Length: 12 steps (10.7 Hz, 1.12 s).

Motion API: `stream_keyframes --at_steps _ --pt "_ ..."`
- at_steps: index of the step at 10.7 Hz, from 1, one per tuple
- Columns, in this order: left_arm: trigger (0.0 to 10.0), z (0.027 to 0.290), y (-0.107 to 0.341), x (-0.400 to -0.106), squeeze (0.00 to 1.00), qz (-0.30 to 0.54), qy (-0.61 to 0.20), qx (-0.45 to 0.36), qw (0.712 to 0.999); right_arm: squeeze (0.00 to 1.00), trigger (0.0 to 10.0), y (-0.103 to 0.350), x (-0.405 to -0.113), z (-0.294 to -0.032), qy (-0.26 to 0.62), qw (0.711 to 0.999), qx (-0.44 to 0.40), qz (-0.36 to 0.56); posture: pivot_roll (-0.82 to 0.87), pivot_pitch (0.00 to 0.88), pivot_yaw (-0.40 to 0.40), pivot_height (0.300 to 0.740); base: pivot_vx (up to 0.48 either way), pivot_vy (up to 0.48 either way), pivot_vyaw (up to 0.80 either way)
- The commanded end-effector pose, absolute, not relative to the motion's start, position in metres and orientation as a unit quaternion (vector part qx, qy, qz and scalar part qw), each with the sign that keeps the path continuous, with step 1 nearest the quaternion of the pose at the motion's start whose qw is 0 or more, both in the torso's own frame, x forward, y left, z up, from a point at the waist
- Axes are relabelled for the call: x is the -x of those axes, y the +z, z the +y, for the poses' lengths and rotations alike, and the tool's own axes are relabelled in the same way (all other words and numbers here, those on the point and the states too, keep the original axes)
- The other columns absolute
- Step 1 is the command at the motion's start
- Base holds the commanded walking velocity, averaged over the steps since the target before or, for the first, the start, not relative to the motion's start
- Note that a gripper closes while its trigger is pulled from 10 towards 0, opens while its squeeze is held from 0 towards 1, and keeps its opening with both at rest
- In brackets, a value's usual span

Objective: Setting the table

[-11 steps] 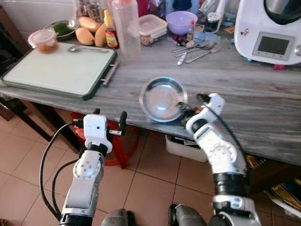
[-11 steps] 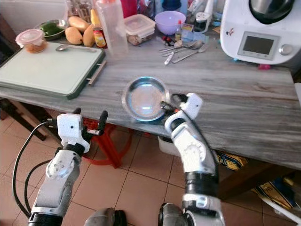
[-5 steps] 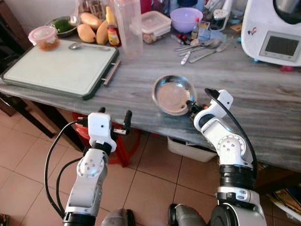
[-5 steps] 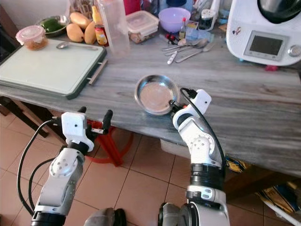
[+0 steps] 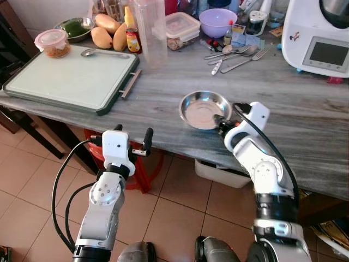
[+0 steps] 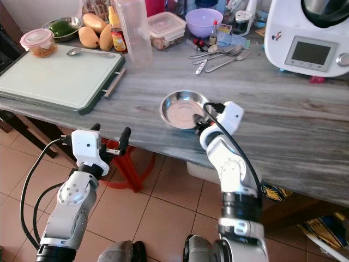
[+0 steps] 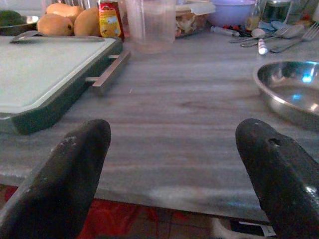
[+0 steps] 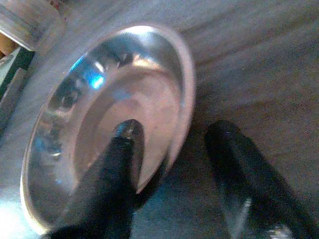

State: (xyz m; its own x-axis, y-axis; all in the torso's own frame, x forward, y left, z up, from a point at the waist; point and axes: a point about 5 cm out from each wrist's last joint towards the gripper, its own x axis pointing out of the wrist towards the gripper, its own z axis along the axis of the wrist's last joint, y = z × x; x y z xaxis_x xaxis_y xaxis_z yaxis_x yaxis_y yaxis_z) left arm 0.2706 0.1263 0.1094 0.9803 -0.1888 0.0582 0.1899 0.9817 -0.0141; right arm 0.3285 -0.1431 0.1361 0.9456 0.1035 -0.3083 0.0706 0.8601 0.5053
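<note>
So I've got the steel plate [image 5: 204, 109] sitting flat on the grey wooden table [image 5: 305, 103], close to the near edge, roughly mid-table. My right gripper [image 8: 174, 144] is at the plate's right rim, and from the wrist cam one finger sits inside the dish while the other is outside on the tabletop, so the rim runs between them. There's a visible gap between the outer finger and the rim, so I'd call the fingers spread, not clamped.

The left gripper [image 5: 128, 141] hangs out in front of the table's near edge, a little above surface height, fingers wide apart with nothing in them.

On the left is a green cutting board [image 5: 71, 79] with a spoon [image 5: 101, 53] at its far side. A loose pile of cutlery [image 5: 234, 53] lies at the far side, and a white kitchen machine [image 5: 319, 35] sits far right.
</note>
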Motion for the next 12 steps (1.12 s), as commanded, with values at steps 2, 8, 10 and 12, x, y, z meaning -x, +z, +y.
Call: stream_keyframes --at_steps 2,8,10,12 --pt "10.0 0.127 0.11 -0.273 0.0 -0.027 -0.097 0.008 0.995 1.0 10.0 0.135 -0.322 -0.141 0.015 0.961 -0.228 0.155 -0.06 0.118 0.056 0.74 0.0 0.0 0.0" --pt "10.0 0.129 0.126 -0.283 0.0 -0.053 -0.072 0.006 0.996 0.94 10.0 0.145 -0.31 -0.145 0.054 0.995 -0.064 0.047 -0.07 0.145 0.05 0.74 0.0 0.0 0.0" --pt "10.0 0.129 0.131 -0.286 0.0 -0.066 -0.044 0.007 0.997 0.98 10.0 0.161 -0.307 -0.155 0.037 0.998 0.006 -0.05 -0.07 0.148 0.038 0.74 0.0 0.0 0.0" --pt "10.0 0.131 0.125 -0.281 0.0 -0.056 -0.023 0.004 0.998 0.0 10.0 0.161 -0.299 -0.164 0.026 0.992 0.1 -0.069 -0.07 0.148 0.021 0.74 0.0 0.0 0.0"
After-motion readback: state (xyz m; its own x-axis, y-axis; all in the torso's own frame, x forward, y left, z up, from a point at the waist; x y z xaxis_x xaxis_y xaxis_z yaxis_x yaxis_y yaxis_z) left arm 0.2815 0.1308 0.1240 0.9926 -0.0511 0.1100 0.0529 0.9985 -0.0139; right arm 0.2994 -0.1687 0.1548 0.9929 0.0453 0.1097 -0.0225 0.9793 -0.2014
